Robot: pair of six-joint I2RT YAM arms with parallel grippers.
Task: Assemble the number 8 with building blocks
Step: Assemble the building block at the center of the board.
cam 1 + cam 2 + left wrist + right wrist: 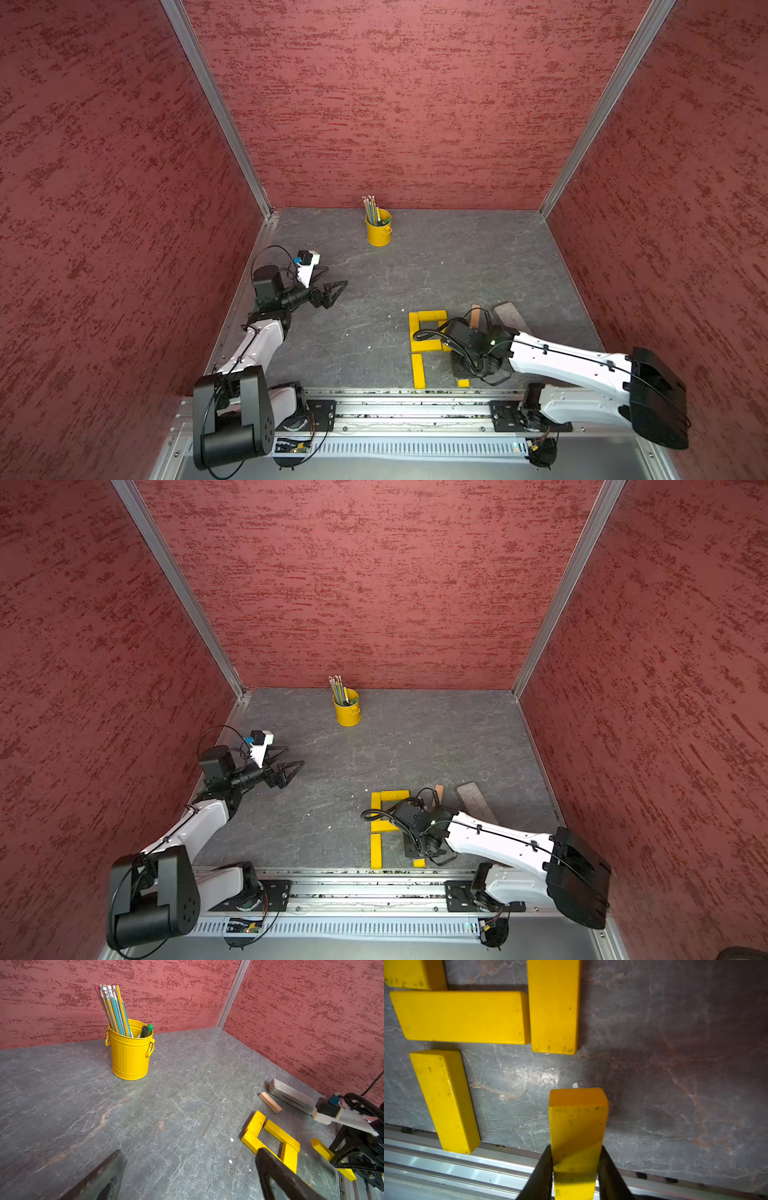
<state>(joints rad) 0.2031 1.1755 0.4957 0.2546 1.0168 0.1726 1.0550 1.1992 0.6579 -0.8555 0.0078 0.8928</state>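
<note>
Nearest, beside the metal rail (415, 409) at the front edge of the bench (365, 332), the right gripper (575, 1148) has its jaws clenched on the long sides of the held plank (578, 1122), a yellow building block. This plank points away from the rail. I cannot tell if its underside touches the bench. To its left, and apart from it, the lower left plank (418, 370) lies flat with its near end at the rail.

Behind these two, the middle bar (428, 345) lies across, and its right end is against the right side plank (553, 1005). A gap separates the held plank from that side plank. Further back, the left side plank (413, 326) and the top bar (432, 316) close the upper loop of the number 8 (384, 825). The lower half is open toward the rail.

Past the right wrist, the tan plank (270, 1102) lies flat just beside the grey-brown slab (291, 1095).

At the left of the bench, well apart from the planks, the left gripper (334, 277) hangs with jaws released and spread wide.

Farthest, near the back wall, the yellow bucket (378, 230) stands upright and holds pencils (113, 1007).
</note>
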